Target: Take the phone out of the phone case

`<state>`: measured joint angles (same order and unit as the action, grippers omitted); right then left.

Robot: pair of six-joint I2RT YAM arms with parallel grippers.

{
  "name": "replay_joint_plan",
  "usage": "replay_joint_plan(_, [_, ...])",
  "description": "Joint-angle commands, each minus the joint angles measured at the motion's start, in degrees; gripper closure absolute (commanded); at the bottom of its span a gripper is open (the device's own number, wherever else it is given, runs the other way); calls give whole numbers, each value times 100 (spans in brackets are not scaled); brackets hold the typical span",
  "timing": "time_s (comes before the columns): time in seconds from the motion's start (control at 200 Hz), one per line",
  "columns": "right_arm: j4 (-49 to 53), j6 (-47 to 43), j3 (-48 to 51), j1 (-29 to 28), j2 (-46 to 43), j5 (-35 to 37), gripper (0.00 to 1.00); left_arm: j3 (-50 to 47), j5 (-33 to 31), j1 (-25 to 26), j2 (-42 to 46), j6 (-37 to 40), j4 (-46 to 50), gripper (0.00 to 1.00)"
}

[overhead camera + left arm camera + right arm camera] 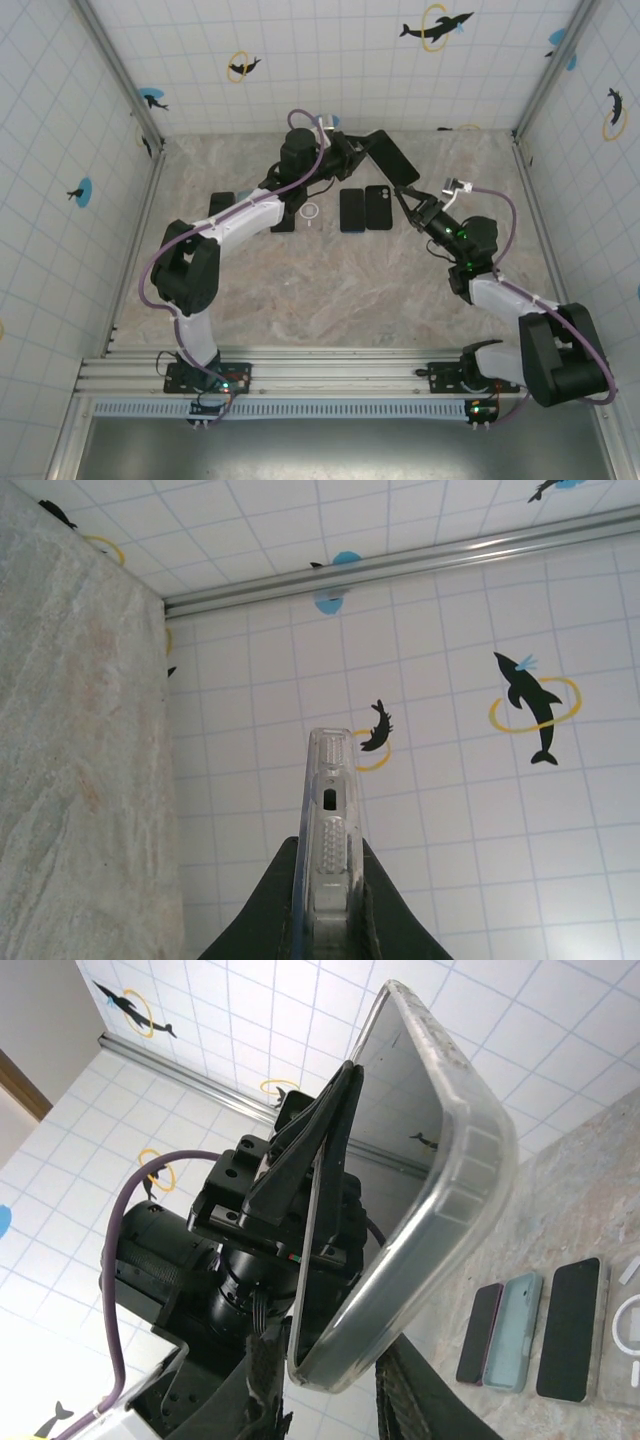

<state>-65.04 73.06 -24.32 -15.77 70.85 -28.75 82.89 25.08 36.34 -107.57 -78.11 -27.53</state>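
Clear plastic phone case point(455, 1170), with the phone point(395, 1140) seated inside it, hangs above the far middle of the worktop point(330, 290); the left end effector point(328, 905) pinches it flat across both faces; the right end effector point(330, 1385) straddles its lower corner with fingers part-way in, though I cannot tell whether they bite.

A slip looks the main risk to me: that rounded, glossy corner could squirt out as the jaws squeeze; a hard peel might twist the case in the left's hold, or pop the phone free to drop onto the top; and since the left clamps phone and case together, the phone may simply not budge.

Beige, stone-patterned, the worktop carries a dark phone point(352, 210) and a white ring point(311, 212) beneath the action; white tiled walls with dolphin stickers point(437, 27) close it in.
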Motion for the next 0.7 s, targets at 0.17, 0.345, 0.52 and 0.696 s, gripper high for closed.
replay_joint_plan(0.17, [-357, -63, -58, -32, -5, -3, 74, -19, 81, 25, 406, -144, -508, 100])
replay_joint_plan(0.345, [-344, -73, -86, -109, 8, 151, 65, -104, -201, 63, 496, -148, -555, 100])
replay_joint_plan(0.52, [-478, 98, -2, -441, 22, 1025, 65, -688, -1337, 387, 811, -299, -898, 100])
replay_joint_plan(0.696, [-736, 332, 289, -1015, -29, 2311, 64, -1395, -2757, 787, 1120, -564, -1446, 100])
